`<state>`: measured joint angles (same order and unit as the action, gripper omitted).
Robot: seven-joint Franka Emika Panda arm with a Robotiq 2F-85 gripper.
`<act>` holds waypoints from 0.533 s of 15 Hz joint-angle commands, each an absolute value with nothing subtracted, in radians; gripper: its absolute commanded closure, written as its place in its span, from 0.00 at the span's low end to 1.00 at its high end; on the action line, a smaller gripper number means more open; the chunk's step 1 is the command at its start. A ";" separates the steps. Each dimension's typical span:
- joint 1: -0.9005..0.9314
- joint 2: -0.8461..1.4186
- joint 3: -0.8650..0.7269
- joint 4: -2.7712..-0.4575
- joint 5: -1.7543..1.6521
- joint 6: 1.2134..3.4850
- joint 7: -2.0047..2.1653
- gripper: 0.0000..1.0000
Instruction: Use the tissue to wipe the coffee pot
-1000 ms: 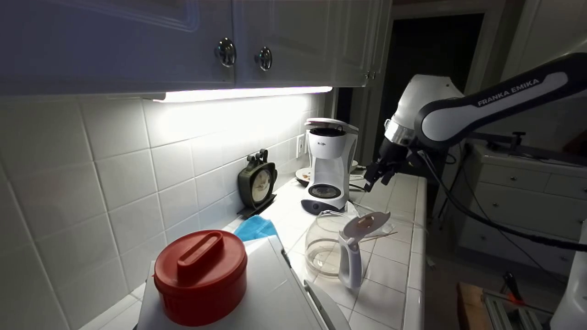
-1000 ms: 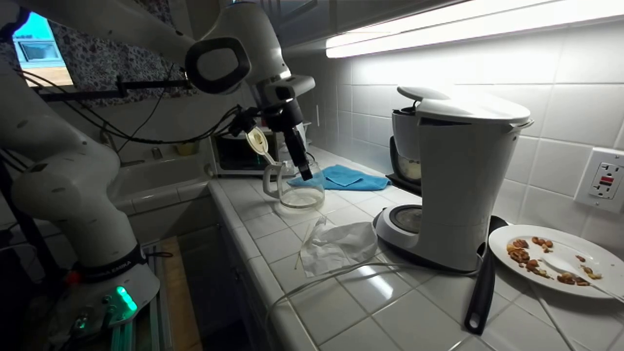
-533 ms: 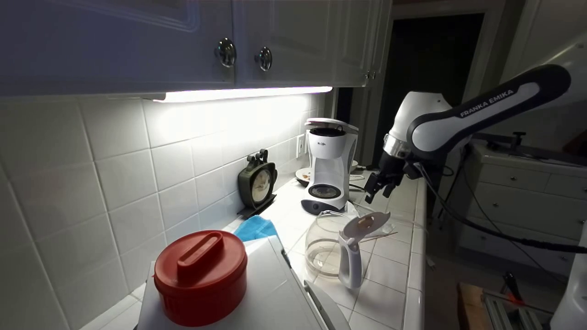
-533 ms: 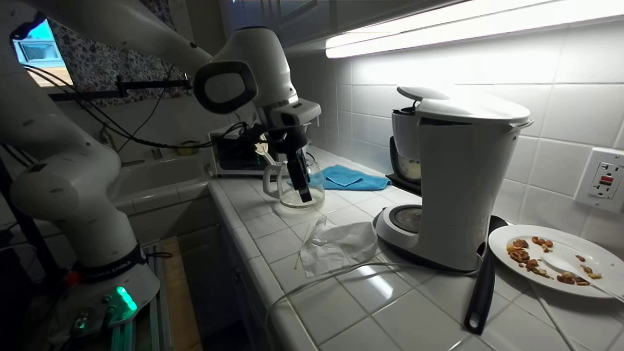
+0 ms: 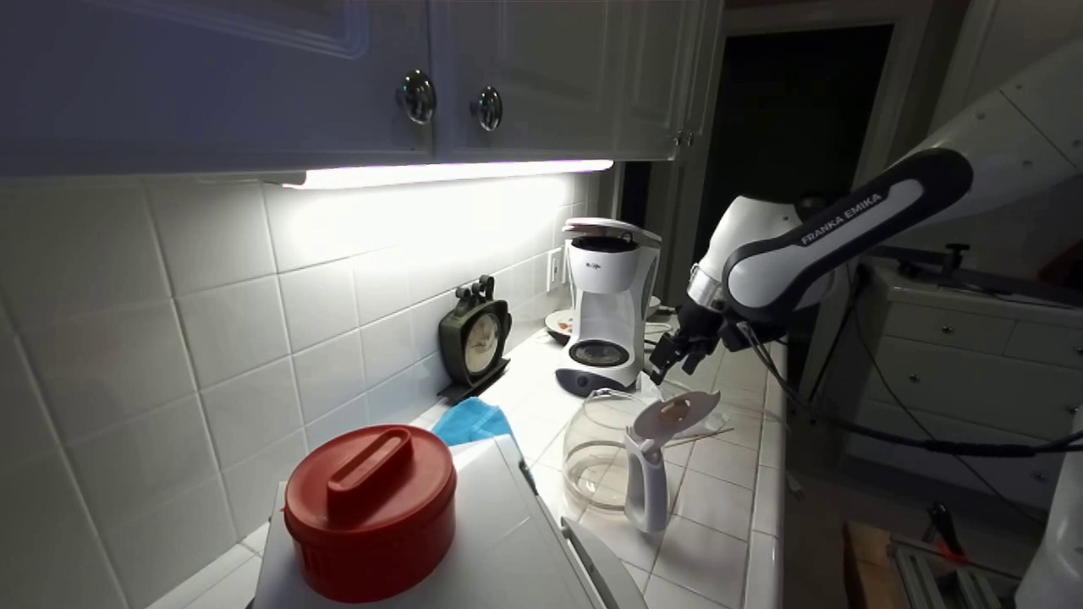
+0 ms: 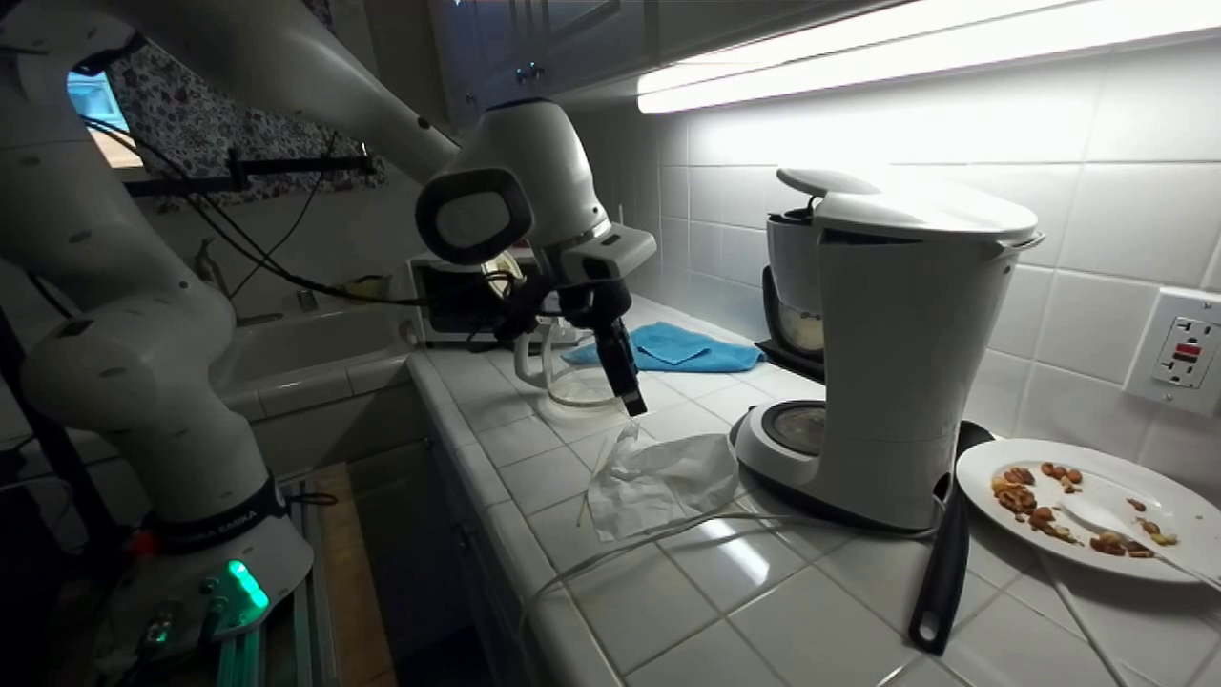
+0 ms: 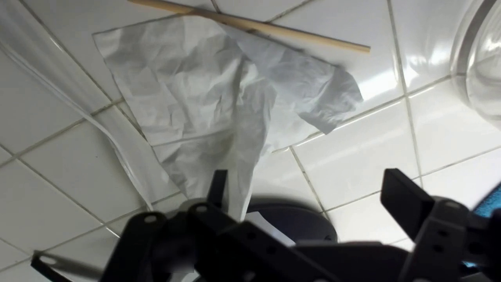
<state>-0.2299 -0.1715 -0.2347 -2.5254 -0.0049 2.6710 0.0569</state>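
A white plastic coffee machine (image 6: 892, 401) and folded light-blue cloth (image 6: 692, 351) sit toward the white-tiled bench's (image 6: 811, 620) wall edge. A thin wooden stick (image 7: 274, 29) lies nearer its open edge.

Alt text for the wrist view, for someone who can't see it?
A crumpled white tissue lies spread on a white tiled counter, with a wooden stick along its upper edge. The open gripper shows at the bottom, part of the glass coffee pot at right.
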 commanded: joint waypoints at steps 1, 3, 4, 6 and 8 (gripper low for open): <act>-0.195 -0.102 -0.247 -2.498 0.120 2.726 -0.020 0.00; -0.222 -0.066 -0.230 -2.476 0.050 2.674 0.041 0.00; -0.230 -0.049 -0.228 -2.471 0.020 2.669 0.061 0.00; -0.238 -0.022 -0.232 -2.468 -0.012 2.670 0.079 0.00; -0.243 0.004 -0.236 -2.465 -0.049 2.678 0.099 0.00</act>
<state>-0.2287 -0.0435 -0.2357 -2.4961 0.0169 2.6940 0.0489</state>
